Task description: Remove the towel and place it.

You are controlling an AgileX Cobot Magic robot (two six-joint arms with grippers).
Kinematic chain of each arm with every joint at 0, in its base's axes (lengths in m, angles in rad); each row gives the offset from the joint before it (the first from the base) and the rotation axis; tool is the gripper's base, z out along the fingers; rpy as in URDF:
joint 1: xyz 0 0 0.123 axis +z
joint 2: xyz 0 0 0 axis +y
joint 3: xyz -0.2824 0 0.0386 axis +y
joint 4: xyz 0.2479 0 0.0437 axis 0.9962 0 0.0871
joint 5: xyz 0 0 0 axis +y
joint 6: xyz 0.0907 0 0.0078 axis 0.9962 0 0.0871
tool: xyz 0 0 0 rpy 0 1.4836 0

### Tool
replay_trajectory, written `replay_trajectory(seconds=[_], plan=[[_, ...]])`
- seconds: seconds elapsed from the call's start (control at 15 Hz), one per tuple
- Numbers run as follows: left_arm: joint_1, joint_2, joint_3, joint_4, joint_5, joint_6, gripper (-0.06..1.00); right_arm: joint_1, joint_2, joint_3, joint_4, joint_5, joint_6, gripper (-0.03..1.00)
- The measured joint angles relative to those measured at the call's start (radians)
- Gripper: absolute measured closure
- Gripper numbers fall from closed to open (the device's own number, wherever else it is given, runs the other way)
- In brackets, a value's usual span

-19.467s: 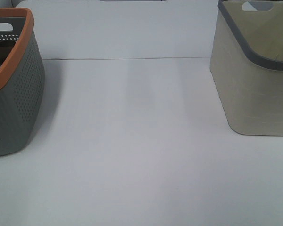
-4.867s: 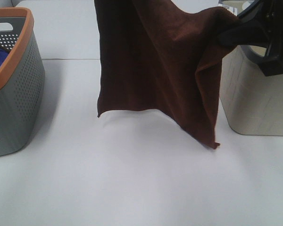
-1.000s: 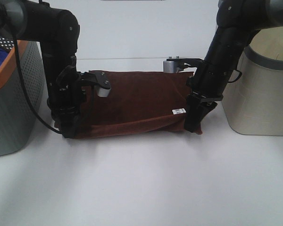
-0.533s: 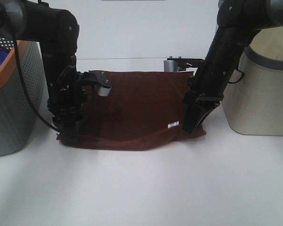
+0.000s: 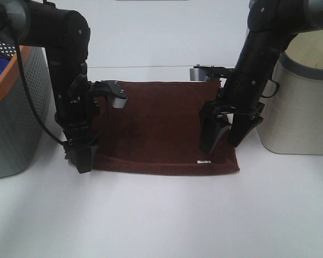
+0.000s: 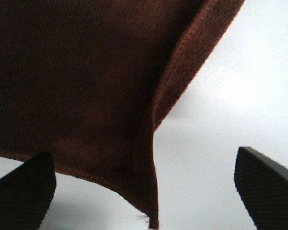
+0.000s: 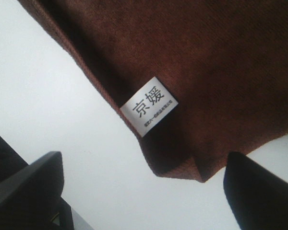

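White table (image 5: 161,215), towel (image 5: 161,129) flat, between open tools

We record the towel (image 5: 161,126) as soft, matt cloth with a fine ribbed nap and a stitched hem; its label (image 7: 149,106) is smooth white fabric with black print. The desk (image 5: 167,215) beneath the towel is smooth, matt white. Left of the towel, the grey basket (image 5: 16,118) looks like perforated plastic; the beige bin (image 5: 296,115) to the right is smooth-walled.
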Motion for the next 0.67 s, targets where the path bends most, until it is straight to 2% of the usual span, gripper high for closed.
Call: replay_trajectory(seconds=[0.33,0.67], plan=[[-0.002,-0.125,-0.006,0.009,0.000,-0.048,-0.01,0.000,-0.071,-0.098,-0.004,0.000,0.083,0.17],[-0.002,-0.258,-0.025,0.030,-0.001,-0.155,-0.02,0.000,-0.224,-0.195,0.002,0.001,0.157,0.17]])
